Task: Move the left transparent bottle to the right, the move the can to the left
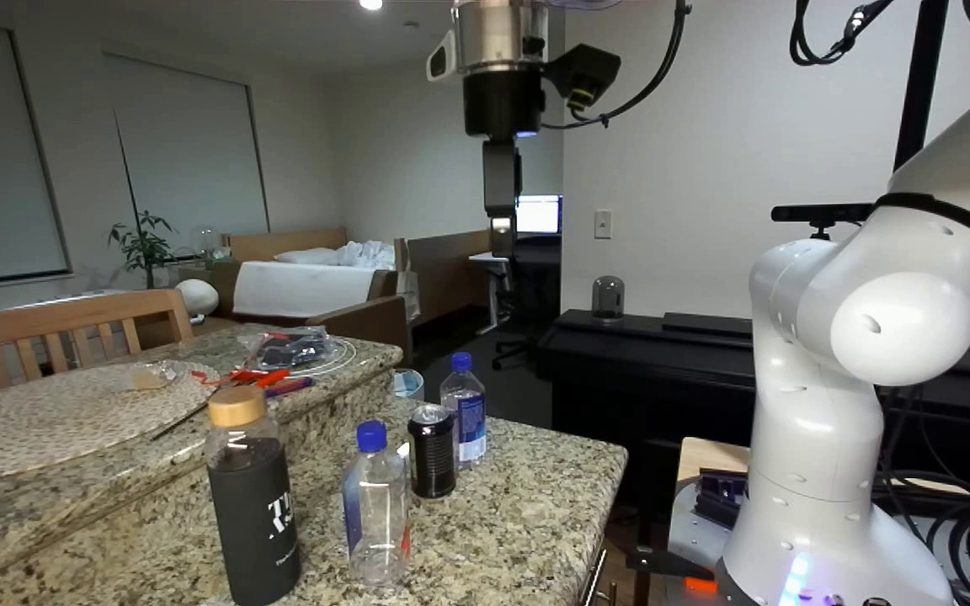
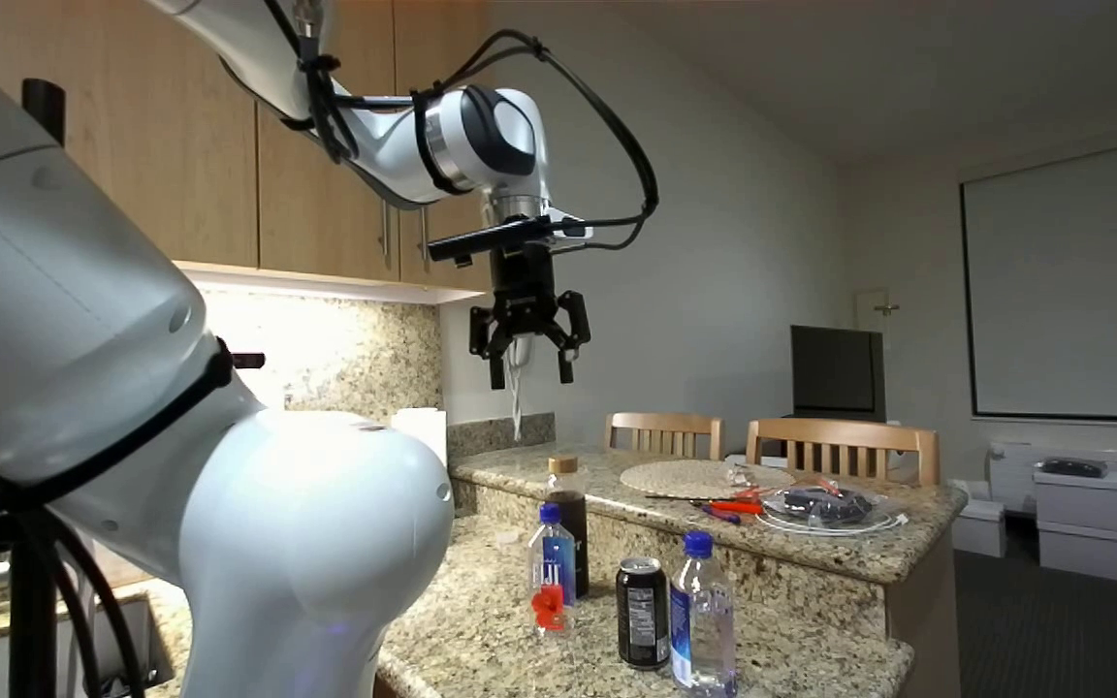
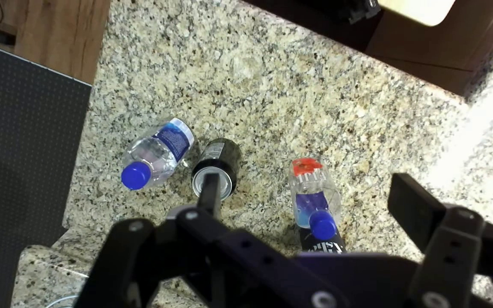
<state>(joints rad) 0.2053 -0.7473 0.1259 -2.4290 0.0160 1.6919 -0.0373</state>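
Observation:
The left transparent bottle (image 1: 378, 513) with a blue cap stands upright on the counter beside the black bottle in both exterior views (image 2: 553, 557). In the wrist view it (image 3: 310, 184) shows between my fingers, far below them. The dark can (image 1: 432, 454) with a silvery top stands upright in both exterior views (image 2: 642, 616), between the two transparent bottles. In the wrist view my left finger covers part of the can's top (image 3: 221, 156). My gripper (image 2: 531, 373) is open and empty, high above the counter; its fingers are spread wide in the wrist view (image 3: 306, 184).
The other transparent bottle (image 1: 470, 421) stands close to the can, near the counter (image 1: 527, 505) end. A tall black bottle (image 1: 253, 513) with a wooden-coloured cap stands near the raised ledge. The ledge holds a woven mat (image 2: 685, 478) and bagged items (image 2: 820, 504).

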